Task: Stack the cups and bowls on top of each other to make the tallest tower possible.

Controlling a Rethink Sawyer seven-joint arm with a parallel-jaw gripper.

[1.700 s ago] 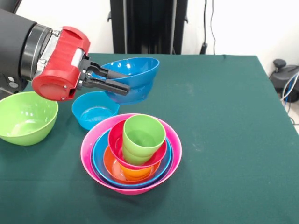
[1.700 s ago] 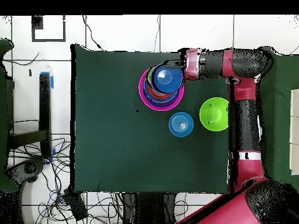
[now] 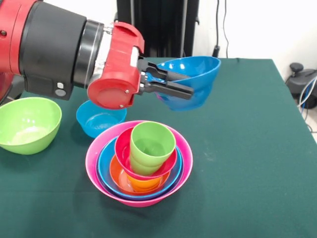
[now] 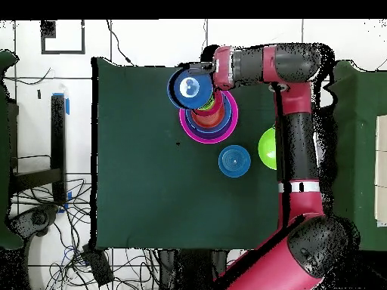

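My gripper (image 3: 171, 85) is shut on the rim of a blue bowl (image 3: 194, 79) and holds it tilted in the air, behind and to the right of the tower. The tower has a big pink bowl (image 3: 91, 161) outermost, then a blue bowl (image 3: 105, 171), an orange piece (image 3: 141, 182), a red-pink bowl (image 3: 121, 151) and a lime green cup (image 3: 152, 144) leaning on top. In the overhead view the held bowl (image 4: 189, 88) hangs over the tower's (image 4: 233, 113) upper left edge, with the gripper (image 4: 204, 78) at its rim. I cannot tell whether the orange piece is a cup or a bowl.
A sky blue bowl (image 3: 99, 120) stands on the green table (image 3: 247, 148) just behind the tower, and a lime green bowl (image 3: 27, 124) at the left. In the overhead view the sky blue bowl (image 4: 234, 161) lies below the tower, and the green bowl (image 4: 266, 148) sits partly under the arm.
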